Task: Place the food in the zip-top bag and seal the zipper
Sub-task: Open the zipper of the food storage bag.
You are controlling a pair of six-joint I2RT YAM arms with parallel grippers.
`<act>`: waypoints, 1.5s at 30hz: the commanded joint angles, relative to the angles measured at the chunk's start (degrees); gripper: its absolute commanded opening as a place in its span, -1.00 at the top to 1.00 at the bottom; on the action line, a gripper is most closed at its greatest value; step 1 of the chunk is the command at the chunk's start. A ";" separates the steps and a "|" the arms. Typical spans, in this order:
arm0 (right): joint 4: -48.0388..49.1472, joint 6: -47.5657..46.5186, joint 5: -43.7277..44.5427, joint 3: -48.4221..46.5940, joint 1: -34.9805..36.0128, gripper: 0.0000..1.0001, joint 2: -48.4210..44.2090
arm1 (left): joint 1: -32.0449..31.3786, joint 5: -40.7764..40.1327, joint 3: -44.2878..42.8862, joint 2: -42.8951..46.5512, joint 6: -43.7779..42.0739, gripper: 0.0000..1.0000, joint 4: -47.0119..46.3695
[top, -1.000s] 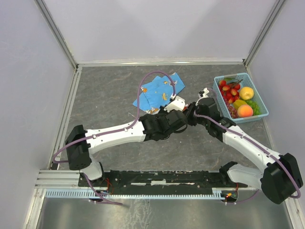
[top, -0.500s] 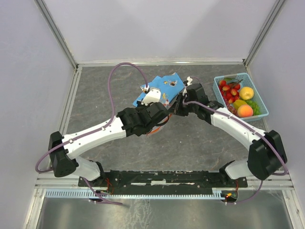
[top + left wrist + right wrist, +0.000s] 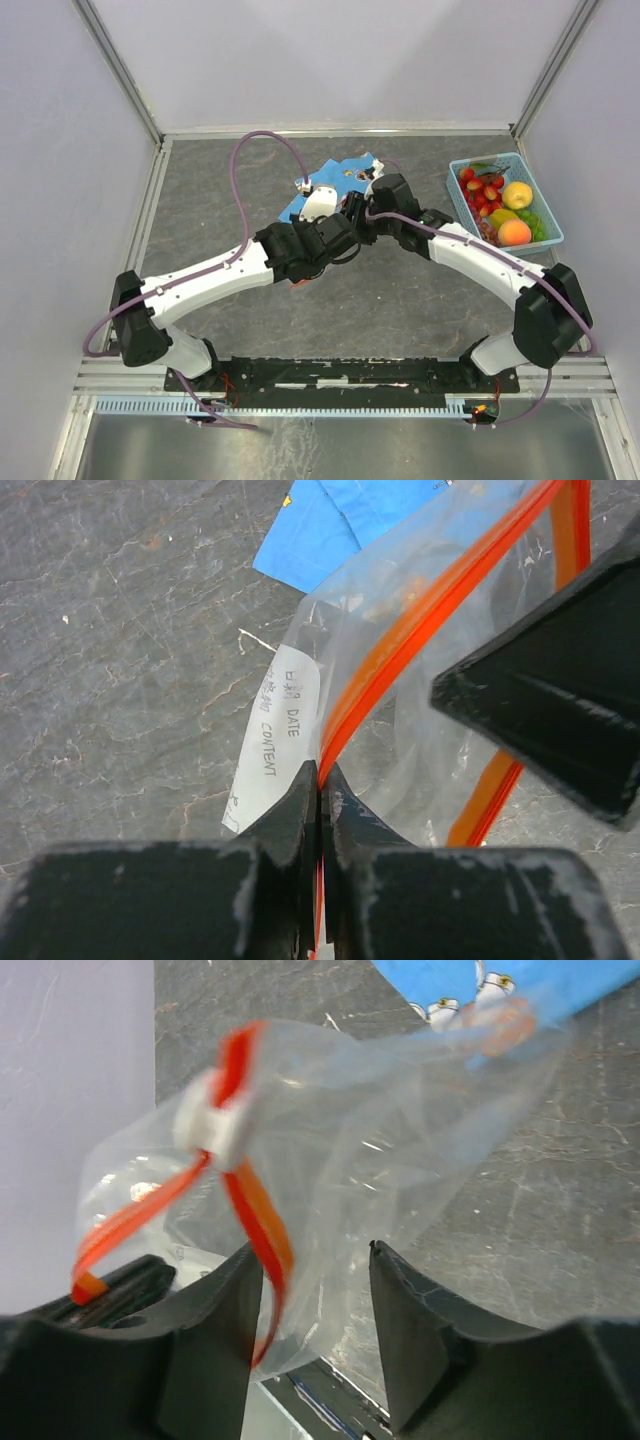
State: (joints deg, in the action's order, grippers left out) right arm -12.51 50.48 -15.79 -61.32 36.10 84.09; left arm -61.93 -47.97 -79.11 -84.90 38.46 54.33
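Note:
The clear zip-top bag (image 3: 420, 670) hangs between my two grippers, held off the table. My left gripper (image 3: 321, 780) is shut on its red-orange zipper (image 3: 400, 650), next to the white label. My right gripper (image 3: 318, 1260) is open; the bag (image 3: 400, 1130), the zipper (image 3: 255, 1210) and its white slider (image 3: 210, 1125) lie between and in front of its fingers. In the top view both grippers (image 3: 352, 217) meet over the blue cloth's near edge, and the bag is mostly hidden under them. The food (image 3: 497, 205) lies in the light-blue basket (image 3: 505, 160) at the right.
The blue patterned cloth (image 3: 335, 185) lies just beyond the grippers; it also shows in the left wrist view (image 3: 340, 520) and the right wrist view (image 3: 500, 985). The basket stands against the right wall. The floor is grey stone-patterned.
Both arms have shifted a little left, along the cloth's near edge, carrying the bag. The last half second shows only a small shift.

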 commanded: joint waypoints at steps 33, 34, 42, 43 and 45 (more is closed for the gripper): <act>-8.82 -4.41 22.19 -13.25 10.10 0.69 18.37 | 8.34 2.38 10.83 13.28 -3.66 0.95 -4.10; -8.96 -4.49 21.87 -12.58 9.99 0.69 17.72 | 8.33 3.66 11.27 13.81 -3.97 0.95 -5.08; -9.39 -11.93 14.41 -12.99 9.44 0.34 14.42 | 8.33 10.74 9.83 11.12 -1.40 0.95 -7.74; -8.66 -12.24 13.80 -12.58 9.43 0.29 13.85 | 8.36 10.78 9.45 10.41 -0.88 0.95 -7.41; -7.15 -12.29 13.06 -11.58 9.43 0.20 12.99 | 8.38 10.95 9.22 9.00 -0.62 0.95 -7.64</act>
State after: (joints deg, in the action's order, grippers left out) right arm -22.09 41.34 -0.05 -73.10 45.78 101.43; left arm -53.74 -38.72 -67.85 -73.60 36.36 49.12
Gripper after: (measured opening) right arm 0.359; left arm 0.043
